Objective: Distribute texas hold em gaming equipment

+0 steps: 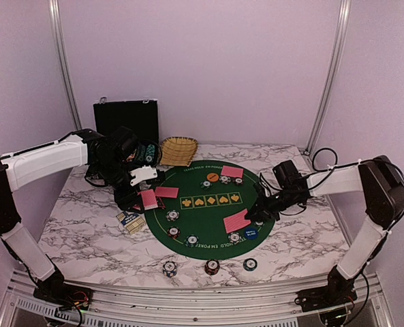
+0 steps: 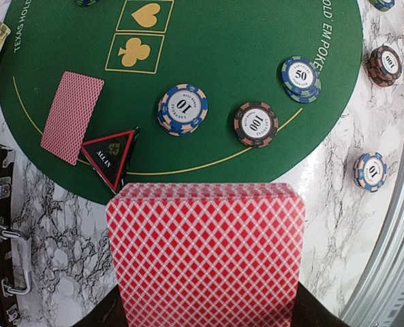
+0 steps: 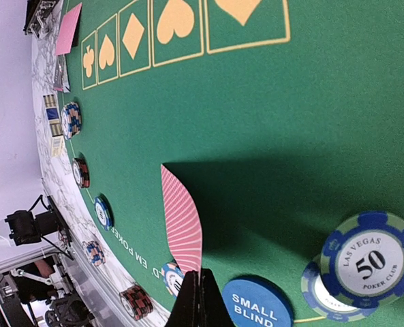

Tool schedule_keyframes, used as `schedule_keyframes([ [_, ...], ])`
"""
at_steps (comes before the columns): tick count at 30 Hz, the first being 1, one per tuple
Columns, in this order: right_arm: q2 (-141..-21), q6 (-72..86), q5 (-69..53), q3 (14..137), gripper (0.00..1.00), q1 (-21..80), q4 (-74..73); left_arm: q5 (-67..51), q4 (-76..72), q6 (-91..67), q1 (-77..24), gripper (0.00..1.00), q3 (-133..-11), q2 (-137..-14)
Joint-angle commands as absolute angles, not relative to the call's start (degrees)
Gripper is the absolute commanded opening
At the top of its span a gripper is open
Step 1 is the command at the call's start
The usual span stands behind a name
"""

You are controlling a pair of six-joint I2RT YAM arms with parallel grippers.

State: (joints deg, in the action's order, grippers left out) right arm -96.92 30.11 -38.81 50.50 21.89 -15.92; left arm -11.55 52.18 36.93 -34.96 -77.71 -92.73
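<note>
My left gripper is gripping a deck of red-backed cards, held over the left edge of the green poker mat. Just ahead of it lie the black-red triangle button and one card. My right gripper is shut on one red-backed card, held edge-up just above the mat's right part. The blue small-blind disc and a 50 chip lie beside it. Another card and the orange disc lie at the far side. Chip stacks ring the mat.
A black case stands at the back left with a woven basket beside it. Three chip stacks sit on the marble near the front edge. A small printed box lies left of the mat.
</note>
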Motion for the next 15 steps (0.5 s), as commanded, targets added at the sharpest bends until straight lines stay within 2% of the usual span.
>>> schedule_keyframes([
  [1,-94.17,28.19,-36.50,49.66,0.00,21.64,-18.70,-12.86,53.70,37.84,-34.98,0.00,-77.80,-92.03],
  [5,-92.66,27.37,-34.66,49.31,0.01,21.62,-20.85,-13.01,53.79,37.86,-34.98,0.00,-77.83,-92.10],
  [9,-91.26,26.76,-32.90,49.22,0.11,21.62,-22.76,-13.17,53.87,37.85,-34.98,0.00,-77.94,-92.33],
  [11,-90.77,26.29,-31.88,49.41,0.20,21.62,-23.97,-13.29,53.87,37.87,-34.98,0.00,-78.04,-92.29],
  [15,-89.64,25.37,-30.12,50.14,0.32,21.62,-26.37,-13.20,53.96,38.05,-34.98,0.00,-78.10,-92.36],
])
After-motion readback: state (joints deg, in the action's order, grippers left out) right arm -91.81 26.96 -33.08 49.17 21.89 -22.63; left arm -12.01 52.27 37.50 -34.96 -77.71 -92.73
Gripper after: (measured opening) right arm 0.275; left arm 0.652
